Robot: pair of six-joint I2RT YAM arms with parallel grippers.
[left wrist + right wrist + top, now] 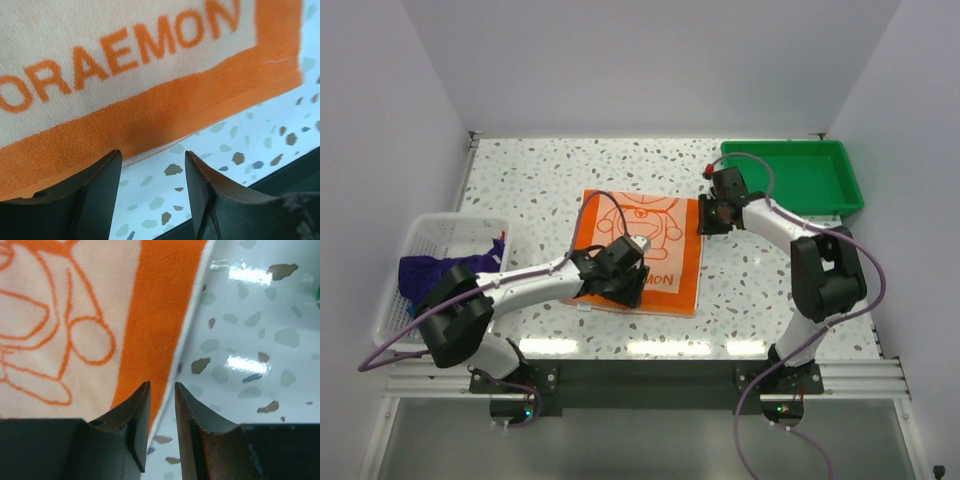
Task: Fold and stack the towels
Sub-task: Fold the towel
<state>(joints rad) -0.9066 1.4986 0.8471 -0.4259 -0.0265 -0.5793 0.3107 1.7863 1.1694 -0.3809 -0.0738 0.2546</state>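
Note:
The orange-and-white towel point(645, 245) with a cartoon cat outline lies flat in the middle of the table. It also shows in the left wrist view point(150, 75) and the right wrist view point(100, 315). My left gripper point(618, 288) point(152, 155) is open and empty, low over the towel's near edge. My right gripper point(706, 220) point(161, 385) is open with a narrow gap, its jaws straddling the towel's right edge, which lies flat on the table. A dark purple towel point(432, 272) sits crumpled in the white mesh basket point(450, 228) at the left.
A green plastic tray point(798, 178) stands at the back right, just behind my right arm. The speckled table point(540, 185) runs to white walls at the back and sides. Its front edge lies close to my left gripper.

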